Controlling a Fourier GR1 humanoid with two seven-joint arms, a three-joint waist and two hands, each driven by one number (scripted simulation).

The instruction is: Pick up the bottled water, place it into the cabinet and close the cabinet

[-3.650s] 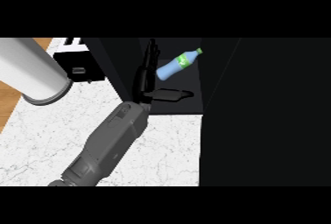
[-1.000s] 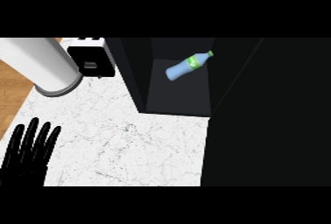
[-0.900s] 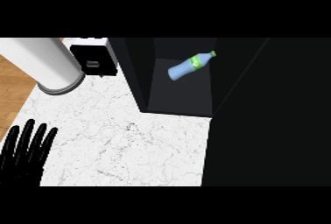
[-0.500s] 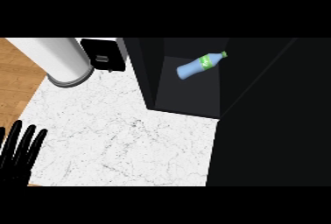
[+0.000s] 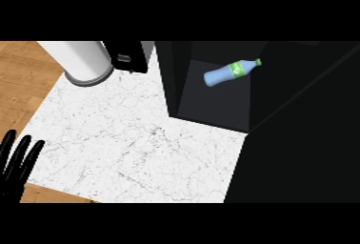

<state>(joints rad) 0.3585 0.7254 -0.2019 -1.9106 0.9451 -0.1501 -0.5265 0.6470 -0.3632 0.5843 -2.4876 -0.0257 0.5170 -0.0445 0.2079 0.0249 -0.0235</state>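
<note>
One robot hand (image 5: 17, 164) shows, the left, at the near left edge of the view, its black fingers straight and spread, pointing away over the near left corner of the tabletop (image 5: 134, 147) and holding nothing; the right robot hand shows nowhere in the view; the bottled water (image 5: 231, 73) lies on its side inside the open cabinet (image 5: 211, 107) at the far right, its green cap pointing to the far right, a green label round its pale blue body, well apart from the left hand; the cabinet is dark, with a grey floor under the bottle, and a broad black surface fills the right side of the view beside the opening; on the white marbled tabletop a white cylinder (image 5: 81, 59) stands at the far left, with a small black box (image 5: 130, 57) just beside it to the right; wooden floor (image 5: 21, 81) shows beyond the tabletop's left edge.
</note>
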